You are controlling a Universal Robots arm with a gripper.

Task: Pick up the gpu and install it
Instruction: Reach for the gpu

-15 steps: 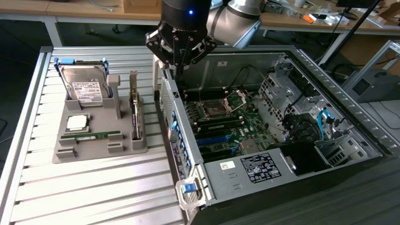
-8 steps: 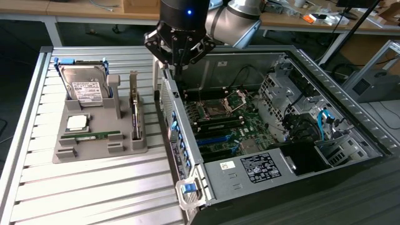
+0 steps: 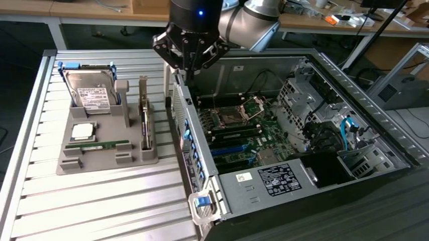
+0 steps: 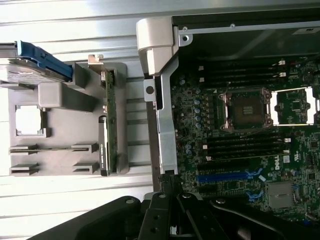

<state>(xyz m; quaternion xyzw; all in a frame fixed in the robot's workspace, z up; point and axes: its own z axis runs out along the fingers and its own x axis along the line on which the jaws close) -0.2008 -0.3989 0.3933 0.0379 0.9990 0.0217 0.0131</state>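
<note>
The gpu (image 3: 144, 119) is a thin green card with a silver bracket, standing on edge in a slot of the grey holder (image 3: 70, 163) on the exterior view's left. In the wrist view the gpu (image 4: 110, 125) appears edge-on beside the case wall. My gripper (image 3: 190, 74) hangs over the open computer case's left wall, to the right of the gpu and apart from it, with its fingers shut on nothing. The gripper (image 4: 169, 179) sits over the case edge near the far end of the left wall.
The holder also carries a silver hard drive (image 3: 90, 93), a square processor chip (image 3: 84, 131) and a narrow RAM stick (image 3: 97, 145). The open computer case (image 3: 322, 165) lies on the slatted metal table (image 3: 100, 206). Cables and drive cages crowd its right side.
</note>
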